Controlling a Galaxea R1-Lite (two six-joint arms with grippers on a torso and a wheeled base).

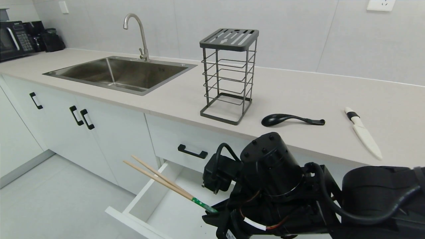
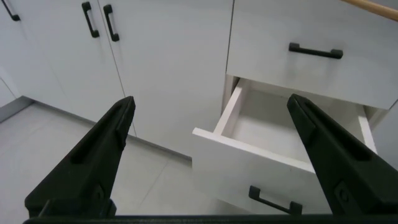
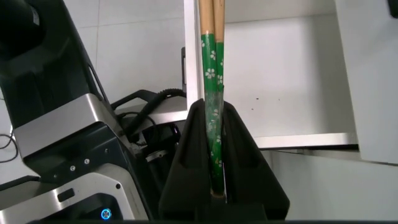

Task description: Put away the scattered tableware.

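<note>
chopsticks (image 1: pixel 181 191) over open drawer (image 1: pixel 151 194); spoon (image 1: pixel 289 119), knife (image 1: pixel 363 132) on counter (image 1: pixel 298 89)

Pretty clearly a home kitchen: steel sink (image 1: pixel 119 73) with a tap (image 1: pixel 138 31), microwave (image 1: pixel 11 39) in the corner, white cabinets (image 1: pixel 83 129) under the counter (image 1: pixel 298 96), tiled wall (image 1: pixel 298 30).

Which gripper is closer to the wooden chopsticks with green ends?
Right. The right gripper is shut on the wooden chopsticks with green ends; the left gripper hangs open and apart from them, facing the open white drawer.
</note>
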